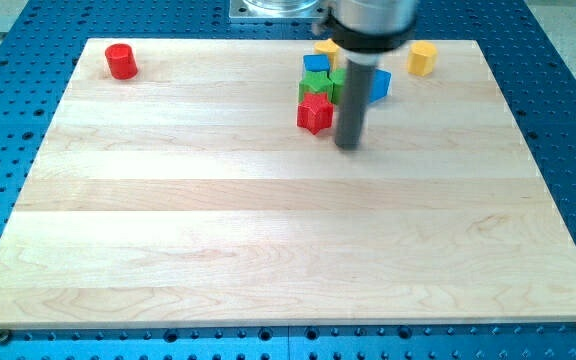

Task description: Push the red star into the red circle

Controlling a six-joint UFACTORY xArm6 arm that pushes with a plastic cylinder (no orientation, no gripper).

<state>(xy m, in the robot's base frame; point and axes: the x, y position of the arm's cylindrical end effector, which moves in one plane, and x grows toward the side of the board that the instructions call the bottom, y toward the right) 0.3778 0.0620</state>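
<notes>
The red star (314, 113) lies on the wooden board near the view's top, just right of centre. The red circle (120, 61) stands at the board's top left corner, far to the star's left. My tip (348, 146) rests on the board just right of and slightly below the red star, a small gap apart from it. The rod rises from there and hides part of the blocks behind it.
A cluster sits right above the star: a green block (312, 89), a blue block (315, 63), a yellow block (324, 46), another green block (338, 82) and a blue block (379, 84), both partly behind the rod. A yellow block (423, 57) stands at top right.
</notes>
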